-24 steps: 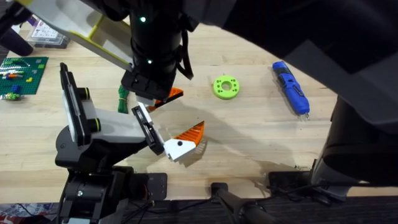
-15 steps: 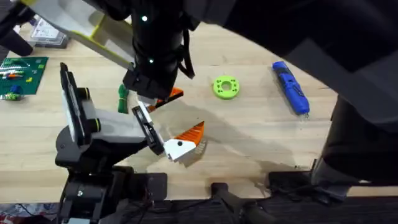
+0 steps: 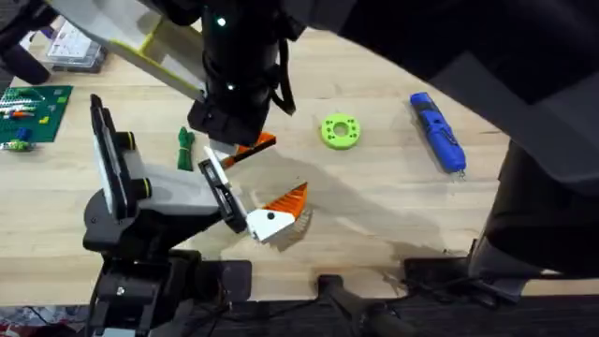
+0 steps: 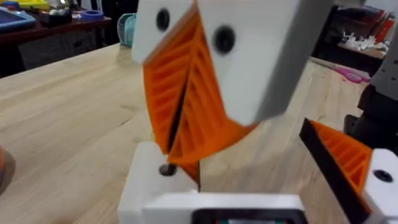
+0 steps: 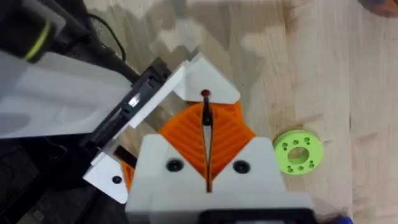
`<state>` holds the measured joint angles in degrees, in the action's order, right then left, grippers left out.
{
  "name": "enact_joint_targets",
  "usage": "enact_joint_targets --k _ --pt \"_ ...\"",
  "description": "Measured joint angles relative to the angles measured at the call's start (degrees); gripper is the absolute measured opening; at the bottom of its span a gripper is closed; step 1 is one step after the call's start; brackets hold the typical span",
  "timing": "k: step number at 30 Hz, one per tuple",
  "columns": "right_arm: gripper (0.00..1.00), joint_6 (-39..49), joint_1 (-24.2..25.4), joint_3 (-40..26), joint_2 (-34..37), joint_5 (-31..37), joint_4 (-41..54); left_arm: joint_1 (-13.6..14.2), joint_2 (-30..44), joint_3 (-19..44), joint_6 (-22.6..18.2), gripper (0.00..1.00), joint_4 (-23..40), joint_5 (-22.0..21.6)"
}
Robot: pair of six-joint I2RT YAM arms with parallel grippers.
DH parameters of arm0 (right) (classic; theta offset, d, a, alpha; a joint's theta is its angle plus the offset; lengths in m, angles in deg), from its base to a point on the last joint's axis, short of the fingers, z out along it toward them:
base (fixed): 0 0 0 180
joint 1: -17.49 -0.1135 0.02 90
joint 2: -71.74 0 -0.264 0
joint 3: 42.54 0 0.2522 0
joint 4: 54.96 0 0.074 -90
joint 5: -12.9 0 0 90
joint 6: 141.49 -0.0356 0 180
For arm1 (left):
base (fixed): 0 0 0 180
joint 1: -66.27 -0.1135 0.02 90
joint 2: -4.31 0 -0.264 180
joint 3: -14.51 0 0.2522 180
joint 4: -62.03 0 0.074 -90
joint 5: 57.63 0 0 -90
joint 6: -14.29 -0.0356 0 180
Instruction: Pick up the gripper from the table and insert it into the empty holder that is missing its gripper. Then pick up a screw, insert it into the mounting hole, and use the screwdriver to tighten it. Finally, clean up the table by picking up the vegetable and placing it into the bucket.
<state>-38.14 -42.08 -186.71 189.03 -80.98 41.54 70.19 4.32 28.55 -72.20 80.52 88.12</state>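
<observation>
Right pincer (image 5: pixel 207 163) closed on a thin screw (image 5: pixel 205 118) — small, stiff, slippery — best pinched along its shank near the holder (image 3: pixel 178 192).

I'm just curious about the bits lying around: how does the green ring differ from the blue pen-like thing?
The green ring is round and flat with a hole in its centre, while the blue screwdriver is long and slim with a thin metal tip. The ring lies near the middle of the table, the screwdriver farther right. Both lie flat on the wood.
</observation>
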Motion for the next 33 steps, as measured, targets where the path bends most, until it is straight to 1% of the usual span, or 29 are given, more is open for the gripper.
enact_joint_targets --k 23,33 --pt "0.012 0.0 -0.2 -0.03 0.08 -0.02 -0.02 0.0 0.0 0.0 0.02 0.986 0.0 0.0" --pt "0.012 0.0 -0.2 -0.25 1.93 -0.02 -0.01 0.0 0.02 0.0 0.61 0.986 0.01 -0.04"
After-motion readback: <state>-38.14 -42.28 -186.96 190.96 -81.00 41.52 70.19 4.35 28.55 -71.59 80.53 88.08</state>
